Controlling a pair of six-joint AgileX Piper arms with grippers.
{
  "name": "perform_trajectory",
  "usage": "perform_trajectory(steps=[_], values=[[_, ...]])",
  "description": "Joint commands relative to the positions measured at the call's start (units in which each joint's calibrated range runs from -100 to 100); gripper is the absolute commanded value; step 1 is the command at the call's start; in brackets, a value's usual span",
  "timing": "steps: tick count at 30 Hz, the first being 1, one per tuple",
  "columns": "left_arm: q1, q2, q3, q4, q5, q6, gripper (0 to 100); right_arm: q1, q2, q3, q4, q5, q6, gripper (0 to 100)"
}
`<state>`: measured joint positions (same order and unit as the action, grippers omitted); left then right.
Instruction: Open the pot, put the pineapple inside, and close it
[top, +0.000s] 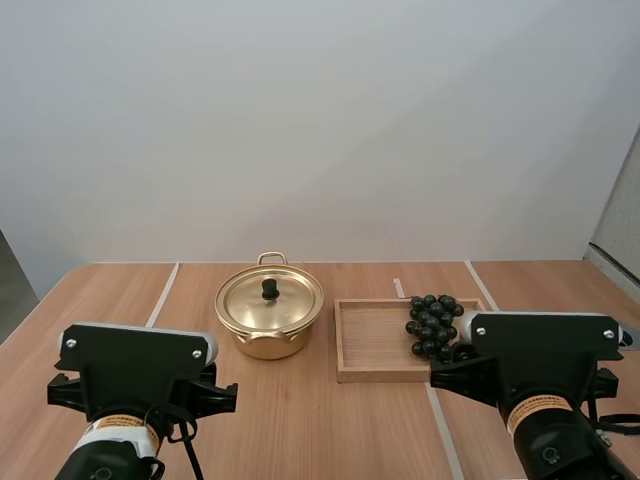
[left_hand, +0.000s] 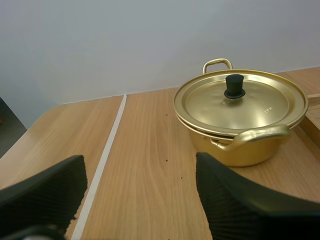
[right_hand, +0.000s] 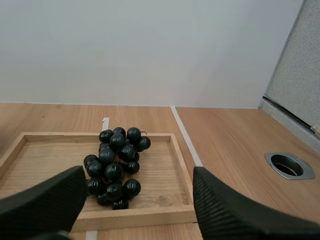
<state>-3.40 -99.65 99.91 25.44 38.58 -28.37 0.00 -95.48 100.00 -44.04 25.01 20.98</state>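
A gold pot (top: 269, 320) with its lid (top: 270, 298) on and a black knob (top: 269, 289) stands mid-table; the same pot (left_hand: 245, 120) lies ahead of my left gripper (left_hand: 140, 200), whose fingers stand apart, open and empty, short of it. A bunch of dark grapes (top: 433, 325) lies in the wooden tray (top: 372, 340) to the pot's right. My right gripper (right_hand: 135, 205) is open just in front of the tray's (right_hand: 45, 165) near rim, the grapes (right_hand: 116, 167) a little beyond its fingers. No pineapple is in sight.
White tape lines (top: 163, 294) cross the wooden table. A round metal grommet (right_hand: 289, 165) is set into the table to the right of the tray. Both arm bodies (top: 135, 375) sit at the table's near edge.
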Motion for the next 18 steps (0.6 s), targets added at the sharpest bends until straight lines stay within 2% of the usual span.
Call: perform_trajectory(steps=[1, 6, 13, 18], values=[[-0.41, -0.35, 0.09, 0.22, -0.5, 0.17, 100, -0.18, -0.3, 0.0, 4.55, 2.02, -5.41, 100], [-0.41, -0.35, 0.09, 0.22, -1.32, 0.17, 100, -0.18, -0.3, 0.0, 13.13, 9.71, -12.24, 100], [-0.41, -0.35, 0.09, 0.22, -1.32, 0.17, 100, 0.42, -0.3, 0.0, 14.43, 9.07, -12.37, 100], [-0.41, -0.35, 0.09, 0.22, -1.32, 0.17, 100, 0.69, -0.3, 0.0, 15.18, 2.04, -12.37, 100]])
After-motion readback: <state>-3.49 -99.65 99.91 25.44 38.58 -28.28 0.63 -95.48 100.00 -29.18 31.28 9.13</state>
